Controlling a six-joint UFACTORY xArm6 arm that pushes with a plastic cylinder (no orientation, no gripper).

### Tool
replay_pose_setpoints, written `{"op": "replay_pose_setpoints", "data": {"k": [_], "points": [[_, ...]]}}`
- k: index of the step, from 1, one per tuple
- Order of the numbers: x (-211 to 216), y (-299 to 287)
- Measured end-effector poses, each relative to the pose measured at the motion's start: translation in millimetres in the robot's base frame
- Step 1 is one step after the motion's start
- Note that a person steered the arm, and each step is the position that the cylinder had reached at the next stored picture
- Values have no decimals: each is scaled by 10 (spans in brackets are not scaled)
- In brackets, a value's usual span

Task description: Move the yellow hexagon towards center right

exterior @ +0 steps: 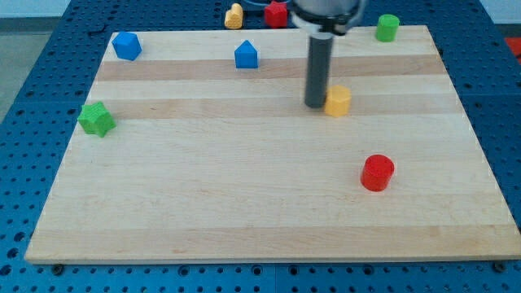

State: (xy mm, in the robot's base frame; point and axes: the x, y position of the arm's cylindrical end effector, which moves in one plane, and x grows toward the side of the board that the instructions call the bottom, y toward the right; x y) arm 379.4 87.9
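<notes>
My tip point(316, 104) touches the yellow hexagon's point(338, 101) left side, nearer the bench's point(244, 212) top edge. No claw here, just the rod.

We seem to be in a robotics lab: a pale wooden board point(244, 212) lies on a blue perforated metal mounting table point(32, 73), whose grid of holes shows from nine o'clock round to three o'clock.
</notes>
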Motion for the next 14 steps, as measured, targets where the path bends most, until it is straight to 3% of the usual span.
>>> {"op": "replay_pose_setpoints", "data": {"k": [1,5,11,14], "points": [[0,381],[-60,846],[-58,194],[-58,619]]}}
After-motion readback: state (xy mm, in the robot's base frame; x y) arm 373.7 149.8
